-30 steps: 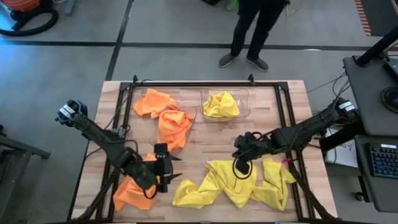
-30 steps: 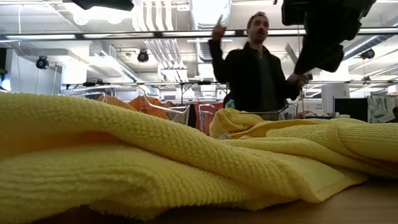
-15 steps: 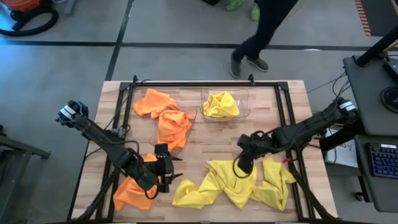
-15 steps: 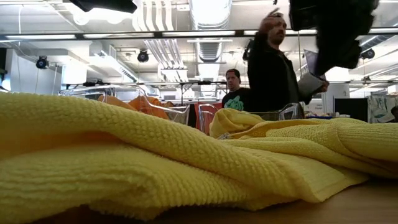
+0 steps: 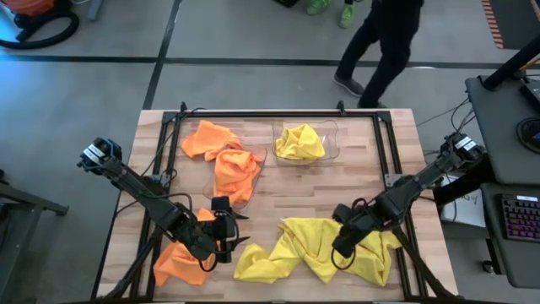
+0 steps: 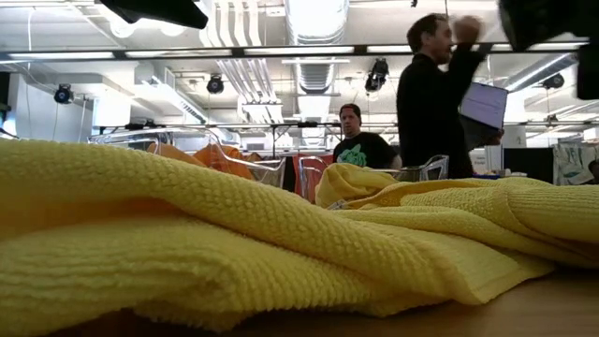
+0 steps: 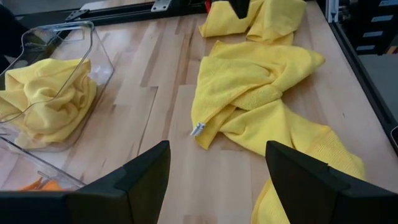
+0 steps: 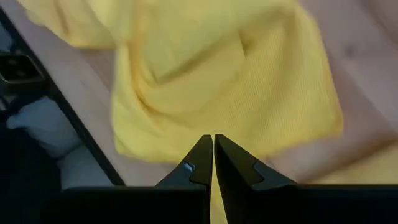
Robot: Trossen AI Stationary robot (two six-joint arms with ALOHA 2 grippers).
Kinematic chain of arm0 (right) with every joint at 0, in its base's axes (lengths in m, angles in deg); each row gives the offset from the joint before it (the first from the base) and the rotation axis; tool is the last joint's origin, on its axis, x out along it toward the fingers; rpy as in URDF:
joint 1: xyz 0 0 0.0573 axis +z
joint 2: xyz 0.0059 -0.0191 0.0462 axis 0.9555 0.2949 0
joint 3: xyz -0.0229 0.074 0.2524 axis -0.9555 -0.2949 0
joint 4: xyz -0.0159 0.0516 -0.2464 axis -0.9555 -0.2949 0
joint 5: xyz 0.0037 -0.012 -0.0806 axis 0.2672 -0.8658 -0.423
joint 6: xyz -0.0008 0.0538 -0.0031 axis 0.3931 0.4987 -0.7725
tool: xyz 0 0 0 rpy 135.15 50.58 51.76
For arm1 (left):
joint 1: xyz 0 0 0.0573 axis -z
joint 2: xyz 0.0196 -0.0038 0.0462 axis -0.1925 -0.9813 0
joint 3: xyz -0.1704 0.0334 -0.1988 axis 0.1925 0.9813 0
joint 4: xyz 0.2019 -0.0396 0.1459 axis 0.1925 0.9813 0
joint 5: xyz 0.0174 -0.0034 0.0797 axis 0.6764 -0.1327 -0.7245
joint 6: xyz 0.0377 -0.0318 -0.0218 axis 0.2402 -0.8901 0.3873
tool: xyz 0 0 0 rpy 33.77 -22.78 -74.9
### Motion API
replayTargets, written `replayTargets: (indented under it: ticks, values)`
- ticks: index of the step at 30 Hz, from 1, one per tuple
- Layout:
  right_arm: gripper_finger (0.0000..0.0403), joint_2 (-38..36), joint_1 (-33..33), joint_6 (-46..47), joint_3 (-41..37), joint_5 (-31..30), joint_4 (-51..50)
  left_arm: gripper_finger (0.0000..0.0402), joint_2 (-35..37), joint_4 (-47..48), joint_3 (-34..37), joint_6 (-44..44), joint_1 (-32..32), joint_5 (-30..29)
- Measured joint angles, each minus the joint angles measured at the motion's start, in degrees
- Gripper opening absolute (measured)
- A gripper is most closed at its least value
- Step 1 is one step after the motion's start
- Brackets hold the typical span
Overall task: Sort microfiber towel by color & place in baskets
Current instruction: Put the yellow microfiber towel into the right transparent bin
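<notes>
Several yellow towels (image 5: 308, 245) lie crumpled by the table's near edge, right of the middle, and fill the low view (image 6: 281, 234). My right gripper (image 5: 342, 245) hangs shut above them (image 8: 212, 142), touching nothing. One orange towel (image 5: 175, 260) lies at the near left, partly under my left arm. My left gripper (image 5: 226, 230) is open (image 7: 217, 149), level above the wood, facing the yellow heap (image 7: 255, 93). Orange towels (image 5: 228, 165) spill over the left basket (image 5: 260, 156). The right basket (image 5: 331, 135) holds a yellow towel (image 5: 299, 142).
A black metal frame (image 5: 384, 152) borders the tabletop. Bare wood (image 5: 287, 190) lies between the baskets and the yellow heap. A person (image 5: 384, 42) walks beyond the far edge, and another person (image 6: 360, 150) stands in the room behind.
My right gripper has moved toward the near edge and a little right, from the far rim of the yellow heap to above its middle. The towels lie as before. The person beyond the far edge has walked toward the right.
</notes>
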Motion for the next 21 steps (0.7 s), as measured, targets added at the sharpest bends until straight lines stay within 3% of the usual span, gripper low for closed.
replayTargets:
  ticks: [5,10,15,21]
  values:
    - [0.0013,1.0,1.1,2.2,0.0,0.9,-2.7,0.0247,0.0,-1.0,0.0,0.0,0.0,0.0]
    - [0.0013,3.0,0.9,-1.3,0.0,-4.5,-3.9,0.0247,0.0,-1.1,0.0,0.0,-0.1,-0.1]
    - [0.0015,6.0,0.9,-4.3,0.0,-4.8,-3.4,0.0247,0.0,-1.6,0.0,-0.3,-0.1,-0.1]
    - [0.0079,9.7,0.9,-8.2,0.0,-3.6,-3.1,0.0247,0.0,-1.5,0.0,-0.4,-0.1,-0.1]
